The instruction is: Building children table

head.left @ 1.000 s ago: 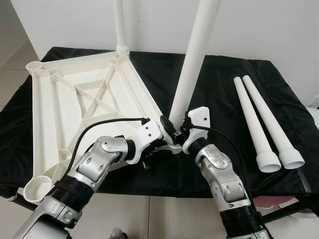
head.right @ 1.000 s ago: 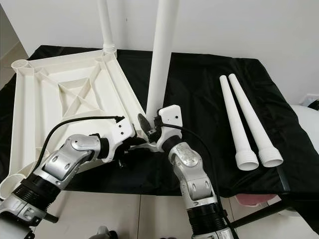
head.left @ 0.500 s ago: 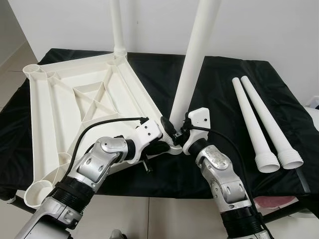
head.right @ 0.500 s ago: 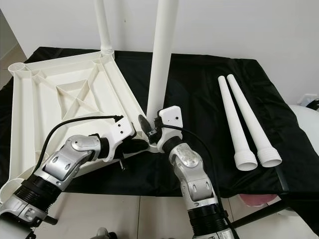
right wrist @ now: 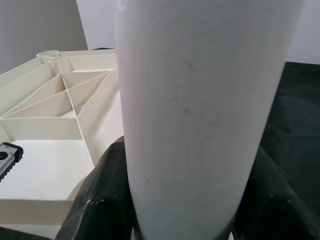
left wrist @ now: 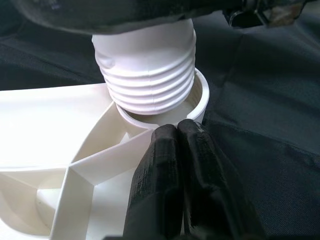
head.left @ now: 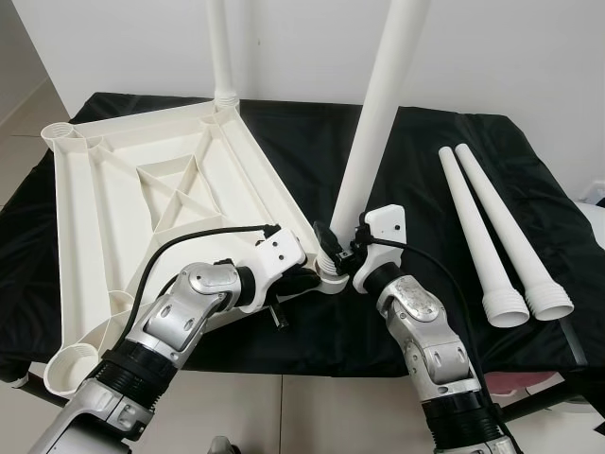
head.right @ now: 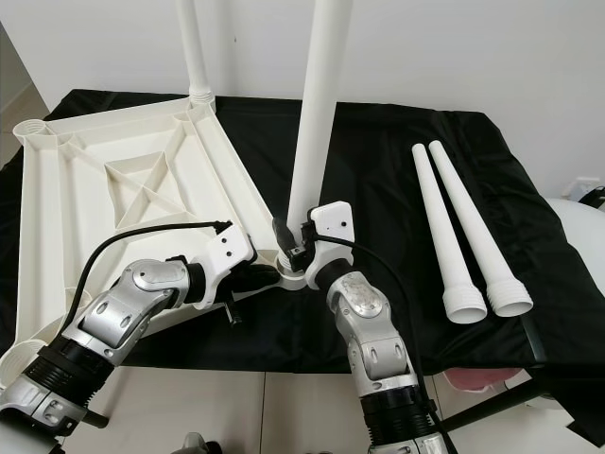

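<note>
The white ribbed tabletop (head.left: 104, 199) lies upside down on the black-covered table, with one leg (head.left: 220, 47) standing in its far corner. My right gripper (head.left: 342, 257) is shut on a second white leg (head.left: 378, 113), which stands nearly upright. That leg's threaded end (left wrist: 147, 75) sits slightly tilted in the near corner socket (left wrist: 200, 100). My left gripper (left wrist: 177, 131) is shut at the socket's wall, its black fingers (left wrist: 200, 170) pressed together over a rib. In the right wrist view the leg (right wrist: 195, 100) stands between the two black fingers (right wrist: 105, 195).
Two loose white legs (head.left: 492, 227) lie side by side on the cloth at the right, wide ends toward me. An empty socket (head.left: 68, 367) overhangs the table's front edge at the near left. A white wall stands behind the table.
The held leg has moved a little to the right and down, so its threaded end now sits in the corner socket. The tabletop has slid slightly to the left.
</note>
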Motion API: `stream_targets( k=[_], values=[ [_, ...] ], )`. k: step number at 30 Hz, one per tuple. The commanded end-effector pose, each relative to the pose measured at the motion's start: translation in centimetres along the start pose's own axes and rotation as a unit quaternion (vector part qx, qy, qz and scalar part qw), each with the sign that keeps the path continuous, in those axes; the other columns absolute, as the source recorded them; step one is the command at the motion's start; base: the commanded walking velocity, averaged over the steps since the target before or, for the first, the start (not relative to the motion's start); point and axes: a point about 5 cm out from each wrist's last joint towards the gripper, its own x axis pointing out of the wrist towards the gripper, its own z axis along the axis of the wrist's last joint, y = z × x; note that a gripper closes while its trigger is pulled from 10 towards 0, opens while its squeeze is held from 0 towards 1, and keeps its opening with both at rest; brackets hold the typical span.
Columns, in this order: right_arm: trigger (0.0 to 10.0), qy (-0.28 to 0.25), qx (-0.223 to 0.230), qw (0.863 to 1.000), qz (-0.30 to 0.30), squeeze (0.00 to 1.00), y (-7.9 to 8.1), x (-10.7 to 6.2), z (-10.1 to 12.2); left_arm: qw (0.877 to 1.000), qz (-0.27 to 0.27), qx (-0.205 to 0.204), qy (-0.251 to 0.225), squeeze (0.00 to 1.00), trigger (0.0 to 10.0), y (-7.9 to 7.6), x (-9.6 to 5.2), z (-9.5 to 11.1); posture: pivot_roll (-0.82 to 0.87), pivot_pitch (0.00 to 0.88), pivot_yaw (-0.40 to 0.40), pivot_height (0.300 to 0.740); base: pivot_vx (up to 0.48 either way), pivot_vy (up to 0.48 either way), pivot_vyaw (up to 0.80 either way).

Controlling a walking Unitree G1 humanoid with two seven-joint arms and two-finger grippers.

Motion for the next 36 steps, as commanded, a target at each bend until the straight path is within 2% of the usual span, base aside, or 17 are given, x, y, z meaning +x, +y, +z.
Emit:
stream_targets(
  k=[1,6,11,13,17,29,31,35,36],
  values=[
    [9.8,0.002,0.003,1.000,0.011,0.00,0.3,-0.1,-0.4,0.999,-0.022,-0.012,0.026,0.00,0.0,-0.7,0.0,-1.3,0.05,0.126,-0.017,0.740,0.000,0.000,0.00],
    [10.0,0.006,0.006,1.000,0.024,0.00,0.7,-0.2,-0.9,0.999,-0.026,-0.011,0.023,0.00,0.0,-0.8,0.0,-1.2,0.05,0.125,-0.015,0.740,0.000,0.000,0.00],
    [9.6,0.021,-0.001,0.999,0.024,0.00,0.6,-0.3,-1.6,0.999,-0.024,-0.011,0.023,0.00,0.0,-0.7,-0.1,-1.2,0.06,0.125,-0.019,0.740,0.000,0.000,0.00],
    [9.6,0.031,-0.003,0.999,0.023,0.00,0.5,-0.5,-2.1,0.999,-0.022,-0.012,0.024,0.00,0.0,-0.7,-0.1,-1.2,0.06,0.125,-0.019,0.740,0.000,0.000,0.00],
    [9.2,0.060,-0.014,0.998,0.014,0.00,0.3,-1.5,-3.4,0.999,-0.021,-0.012,0.024,0.00,0.0,-0.6,-0.1,-1.2,0.05,0.128,-0.017,0.740,0.000,0.000,0.00],
    [9.3,0.089,-0.025,0.996,0.006,0.00,-0.3,-2.5,-4.7,0.999,-0.025,-0.010,0.024,0.00,0.0,-0.5,-0.1,-1.1,0.05,0.129,-0.006,0.740,0.000,0.000,0.00],
    [10.0,0.087,-0.013,0.996,0.028,0.00,0.1,-2.3,-4.7,0.999,-0.027,-0.010,0.025,0.00,0.0,-0.6,-0.1,-1.1,0.05,0.130,-0.003,0.740,0.000,0.000,0.00],
    [10.0,0.089,0.012,0.994,0.068,0.00,0.7,-2.2,-4.8,0.999,-0.027,-0.010,0.025,0.00,0.0,-0.6,-0.1,-1.1,0.05,0.131,-0.001,0.740,0.000,0.000,0.00],
    [10.0,0.107,0.036,0.988,0.108,0.00,1.0,-2.6,-5.3,0.999,-0.028,-0.010,0.025,0.00,0.0,-0.6,-0.1,-1.1,0.06,0.132,-0.003,0.740,0.000,0.000,0.00]
  ],
)
